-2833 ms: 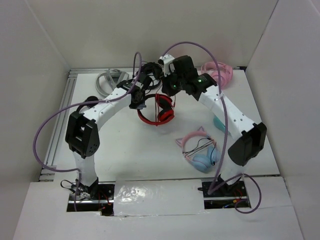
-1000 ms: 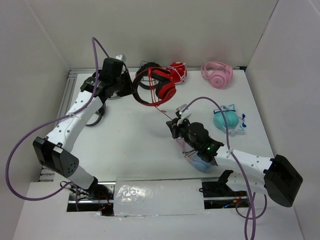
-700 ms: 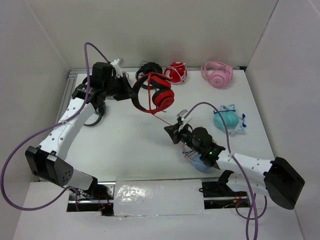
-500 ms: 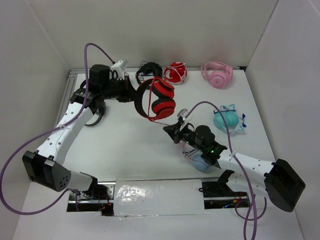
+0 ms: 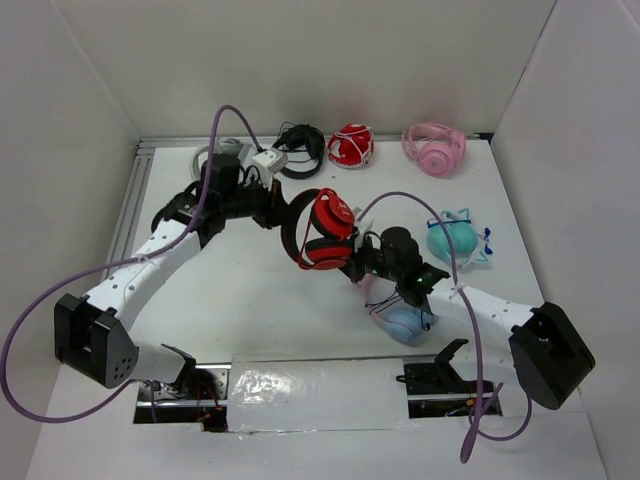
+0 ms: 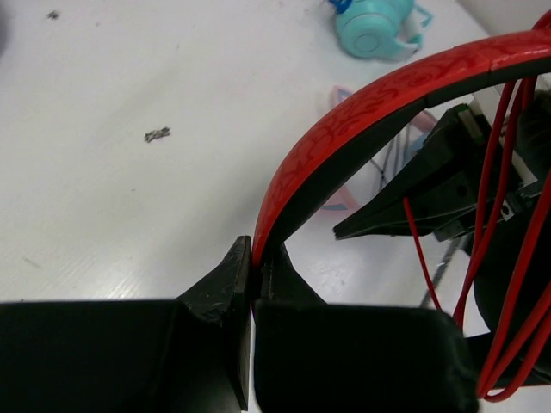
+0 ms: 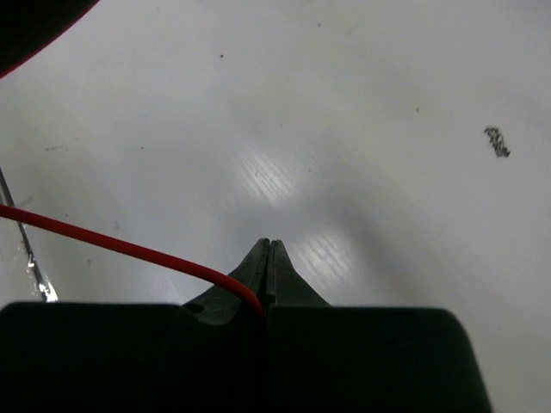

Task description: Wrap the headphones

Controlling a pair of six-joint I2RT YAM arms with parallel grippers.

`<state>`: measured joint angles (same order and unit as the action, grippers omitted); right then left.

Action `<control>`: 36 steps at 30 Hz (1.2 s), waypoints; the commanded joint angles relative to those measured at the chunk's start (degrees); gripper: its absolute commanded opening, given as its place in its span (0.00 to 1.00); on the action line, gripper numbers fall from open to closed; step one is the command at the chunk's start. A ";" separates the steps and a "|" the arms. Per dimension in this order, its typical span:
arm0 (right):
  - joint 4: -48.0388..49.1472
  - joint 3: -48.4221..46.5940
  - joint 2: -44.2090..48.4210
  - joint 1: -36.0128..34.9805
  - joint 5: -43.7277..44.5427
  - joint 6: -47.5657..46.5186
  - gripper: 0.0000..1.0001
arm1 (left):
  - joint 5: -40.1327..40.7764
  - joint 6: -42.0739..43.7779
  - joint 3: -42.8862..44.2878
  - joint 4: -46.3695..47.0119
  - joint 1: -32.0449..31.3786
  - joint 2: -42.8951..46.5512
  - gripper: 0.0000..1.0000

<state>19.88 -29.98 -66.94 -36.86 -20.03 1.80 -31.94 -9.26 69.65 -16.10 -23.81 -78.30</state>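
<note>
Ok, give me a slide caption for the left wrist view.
Left pincer clamps the red over-ear headphones by their black-and-red headband, thin red cable strung alongside.

The left arm reaches toward 1 o'clock, and its left gripper (image 6: 254,258) points to 3 o'clock, clamped on the headphones (image 5: 325,225) (at the band). The right arm stretches toward 10 o'clock with the right gripper (image 7: 269,251) pinched on the cable (image 7: 112,245).

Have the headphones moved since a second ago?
Yes: the headphones have come toward the near edge, away from the wound red pair at the back.
</note>
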 commanded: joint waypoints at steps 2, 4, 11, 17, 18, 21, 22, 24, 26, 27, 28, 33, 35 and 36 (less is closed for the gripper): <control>-5.73 -5.09 -2.93 1.00 4.04 3.02 0.00 | -2.25 8.20 -6.53 3.16 -2.82 2.01 0.00; -4.94 -4.65 -3.46 1.09 3.24 5.40 0.00 | -2.51 8.55 -7.68 4.40 -2.91 1.93 0.00; -6.51 -4.83 -1.88 1.79 -1.06 7.78 0.03 | -5.94 11.19 -9.97 7.31 0.86 1.49 0.00; -8.79 -7.46 -4.69 4.68 -5.26 7.51 0.09 | -9.63 14.09 -10.85 9.51 3.60 0.70 0.00; -9.67 -9.73 -6.52 5.22 -5.63 7.69 0.09 | -8.67 15.40 -9.02 8.64 2.99 -0.09 0.00; -12.14 -14.47 -10.48 7.32 -7.30 7.69 0.00 | -6.99 18.91 -4.54 6.26 1.58 -4.13 0.00; -12.84 -15.63 -11.36 8.03 -7.65 7.34 0.00 | -6.82 19.71 -3.48 5.99 1.49 -5.10 0.00; -14.78 -17.74 -13.13 9.52 -7.83 6.90 0.00 | -6.64 21.03 -0.66 5.81 1.31 -8.17 0.00; -15.22 -20.03 -14.96 10.66 -9.92 6.11 0.00 | -5.67 20.86 3.27 5.73 1.31 -12.21 0.00; -15.92 -21.69 -15.59 11.63 -10.55 5.85 0.00 | -5.76 21.64 5.13 4.33 1.23 -13.88 0.00; -16.71 -22.49 -16.46 12.25 -10.73 5.67 0.00 | -4.46 21.91 6.97 3.54 0.96 -17.64 0.00; -23.12 -28.10 -22.61 17.60 -10.99 1.64 0.00 | 1.88 25.25 20.68 0.55 -1.67 -32.22 0.00; -24.62 -30.30 -25.42 19.45 -11.43 1.27 0.00 | 3.37 25.95 27.86 -2.09 -2.37 -36.29 0.00; -25.06 -30.84 -26.31 21.20 -13.26 0.66 0.00 | 4.08 25.87 29.83 -2.62 -2.47 -39.96 0.00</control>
<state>-4.45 -55.02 -91.79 -18.31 -30.89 6.00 -31.46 12.82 93.27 -12.84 -24.03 -111.39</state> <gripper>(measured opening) 0.041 0.104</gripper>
